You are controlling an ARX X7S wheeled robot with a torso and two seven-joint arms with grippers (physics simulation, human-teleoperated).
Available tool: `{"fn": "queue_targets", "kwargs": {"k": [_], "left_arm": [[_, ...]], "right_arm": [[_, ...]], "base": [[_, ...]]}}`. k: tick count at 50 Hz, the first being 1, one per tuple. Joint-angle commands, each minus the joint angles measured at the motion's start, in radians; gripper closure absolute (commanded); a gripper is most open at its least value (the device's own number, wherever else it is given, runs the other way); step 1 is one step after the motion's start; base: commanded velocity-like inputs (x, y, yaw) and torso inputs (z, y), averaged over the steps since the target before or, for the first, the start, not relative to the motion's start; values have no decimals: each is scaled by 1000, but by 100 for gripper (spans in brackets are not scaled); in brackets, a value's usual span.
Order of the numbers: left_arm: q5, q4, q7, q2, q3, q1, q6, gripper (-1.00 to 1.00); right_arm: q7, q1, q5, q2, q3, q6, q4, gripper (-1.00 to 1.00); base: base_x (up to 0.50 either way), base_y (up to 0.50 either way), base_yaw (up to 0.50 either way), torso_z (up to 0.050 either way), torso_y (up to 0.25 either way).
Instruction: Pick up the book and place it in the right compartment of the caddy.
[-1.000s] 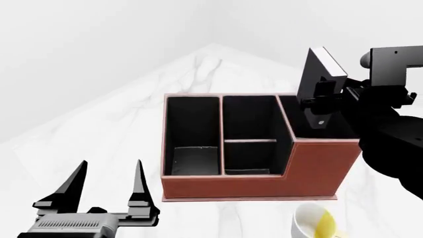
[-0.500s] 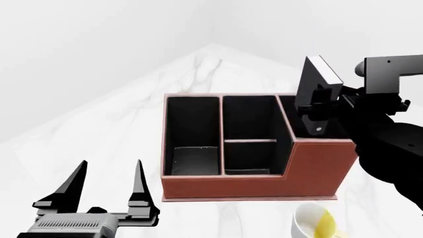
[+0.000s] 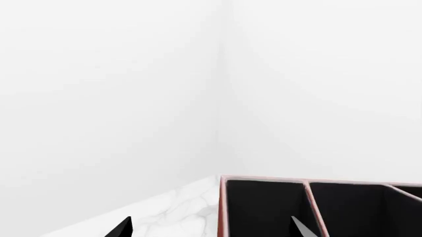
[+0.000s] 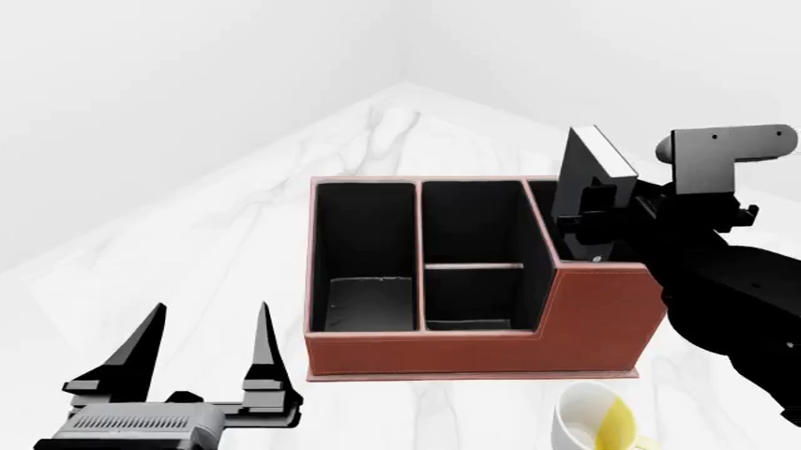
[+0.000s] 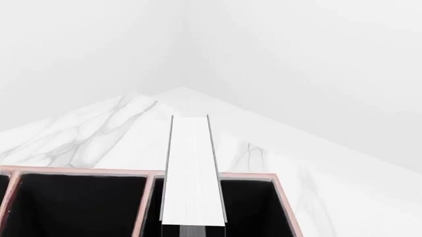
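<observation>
Hanging upright over the right compartment (image 4: 588,246) of the caddy (image 4: 482,345), the book (image 4: 586,175) is being held clenched in the right gripper (image 4: 598,217) jaws, long axis near vertical, lower end just entering. Left gripper (image 4: 201,352) is idling, jaws spread.

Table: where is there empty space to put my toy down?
Bare marble table lies left of the caddy, up to the left gripper, and behind it toward the corner. Crowded: the caddy's right end, with the right gripper and book, and by the mug.
</observation>
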Motion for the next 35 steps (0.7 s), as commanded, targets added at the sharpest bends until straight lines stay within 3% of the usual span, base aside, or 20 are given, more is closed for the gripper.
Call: {"fn": "queue_targets", "kwargs": {"k": [1, 35], "left_arm": [[-1, 2, -3, -3, 1, 1, 1, -100], [-1, 1, -11, -9, 9, -3, 0, -100]], "right_arm": [[-18, 1, -66, -4, 12, -11, 12, 100], [-48, -59, -97, -20, 7, -75, 75, 100]], "base": [[0, 0, 0, 0, 10], [0, 0, 0, 0, 2]]}}
